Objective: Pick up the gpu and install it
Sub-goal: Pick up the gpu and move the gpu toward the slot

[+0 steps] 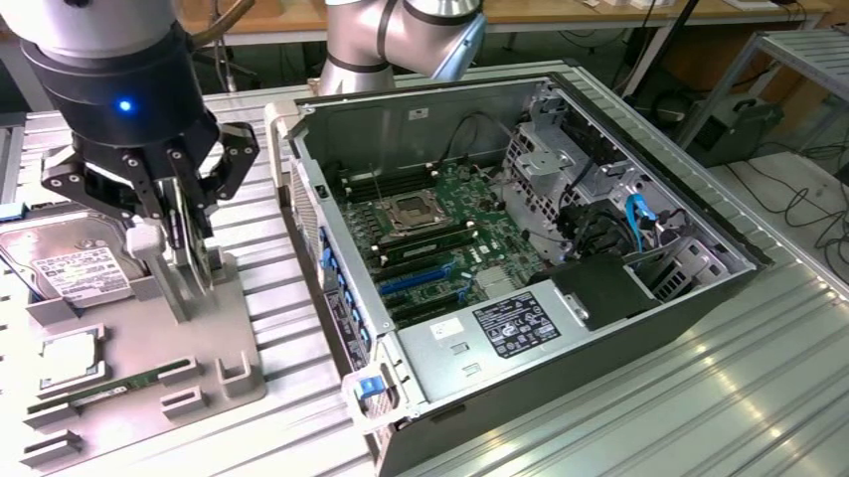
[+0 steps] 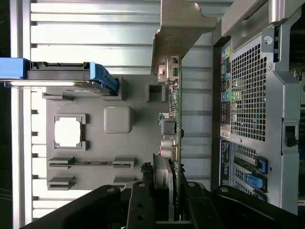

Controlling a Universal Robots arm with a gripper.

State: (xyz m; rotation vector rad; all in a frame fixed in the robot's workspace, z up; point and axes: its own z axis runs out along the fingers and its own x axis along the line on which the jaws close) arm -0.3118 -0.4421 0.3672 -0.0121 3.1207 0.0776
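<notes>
Gpu stands on edge in its holder on the grey tray, at the exterior view's left, beside the open case. My gripper is down over it, fingers pinched on both faces from above. Upright storage gives me the top edge to grab. Seated in the holder or barely out, can't tell. Drive lies near on the tray, untouched. Blue slots on the motherboard are bare, so install isn't done.

Wrist view: gpu is edge-on, green board with heatsink, bracket at the far end. Gripper clamps the near end, one finger per face. Tray lies beneath, case alongside.
</notes>
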